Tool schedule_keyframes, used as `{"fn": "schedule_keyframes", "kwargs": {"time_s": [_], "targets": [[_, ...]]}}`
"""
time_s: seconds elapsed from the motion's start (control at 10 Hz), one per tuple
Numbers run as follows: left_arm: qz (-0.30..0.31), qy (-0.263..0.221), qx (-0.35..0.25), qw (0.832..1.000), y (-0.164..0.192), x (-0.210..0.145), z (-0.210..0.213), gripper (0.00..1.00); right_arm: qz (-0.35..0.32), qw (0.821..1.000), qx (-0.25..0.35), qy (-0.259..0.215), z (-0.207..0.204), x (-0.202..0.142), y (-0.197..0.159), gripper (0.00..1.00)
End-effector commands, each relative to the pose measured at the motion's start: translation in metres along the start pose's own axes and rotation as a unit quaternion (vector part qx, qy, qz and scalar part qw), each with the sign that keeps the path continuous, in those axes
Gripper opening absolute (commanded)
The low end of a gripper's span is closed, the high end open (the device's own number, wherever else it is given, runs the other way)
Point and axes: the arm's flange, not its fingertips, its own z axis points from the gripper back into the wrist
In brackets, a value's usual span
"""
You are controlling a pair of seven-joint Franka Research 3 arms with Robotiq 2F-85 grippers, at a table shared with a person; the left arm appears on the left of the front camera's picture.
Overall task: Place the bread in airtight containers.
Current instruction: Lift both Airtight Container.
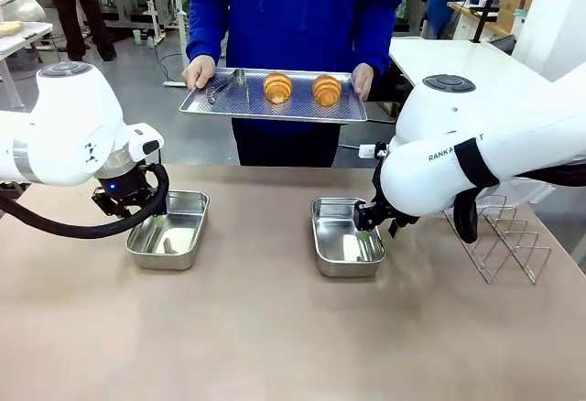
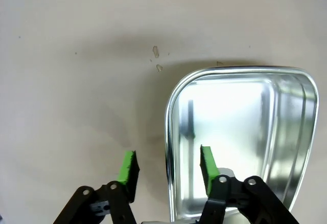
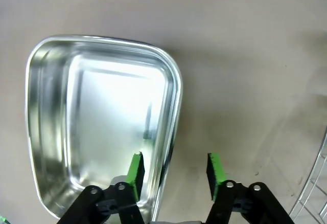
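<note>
Overall, we find a plain beige table (image 1: 275, 337), matte, with a few small specks (image 2: 156, 52) on it just beyond the left steel tub (image 1: 169, 233). Behind it is a workshop with a grey floor, white tables and cardboard boxes at the far right.

Legible writing is limited to "RANKA" on the right arm (image 1: 494, 149). Its first letter is lost at the curve, and a lone "T" follows a black strap (image 1: 469, 165).

The bread is off the table. Two croissants (image 1: 277, 87) (image 1: 326, 90) lie side by side on a flat metal tray (image 1: 298, 110), which a person in blue holds at the far side with both hands (image 1: 198, 72) (image 1: 363, 81). Tongs (image 1: 227, 85) lie on the tray's left part.

Both tubs stand uncovered and well apart. The left gripper (image 2: 167, 166) has its fingers (image 2: 127, 168) spread astride a side wall of the left tub, one pad inside and one outside. The right gripper (image 3: 175, 170) stands the same way at the right steel tub (image 1: 337, 236), fingers (image 3: 135, 172) apart with the rim between them.

The person is cut off at the top edge. A wire rack (image 1: 508, 245) sits partly behind the right arm. A black cable (image 1: 64, 229) hides part of the left gripper in the front view.
</note>
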Motion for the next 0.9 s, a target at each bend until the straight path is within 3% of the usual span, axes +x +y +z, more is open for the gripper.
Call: {"fn": "schedule_keyframes", "kwargs": {"time_s": [0.0,0.1,0.2,0.3,0.8], "targets": [[0.011,0.011,0.012,1.0,-0.0021,0.0009,-0.0005,0.0,-0.029,0.999,-0.02,0.004,-0.0072,0.0042,0.0045,0.26],[0.013,0.011,0.01,1.0,-0.0022,0.0014,0.0001,0.17,-0.035,0.999,-0.017,0.009,-0.0071,0.0047,0.004,0.0],[0.012,0.011,0.01,1.0,-0.0022,0.0006,0.0006,0.07,-0.041,0.999,-0.021,0.005,-0.0065,0.0052,0.0044,0.05],[0.014,0.01,0.01,1.0,-0.0027,-0.0013,-0.0005,0.0,-0.044,0.999,-0.018,0.006,-0.0073,0.0045,0.0039,0.0],[0.023,0.012,0.007,1.0,0.0002,0.0006,-0.001,0.0,-0.054,0.998,-0.015,-0.008,-0.0065,0.0061,-0.0013,0.0]]}}
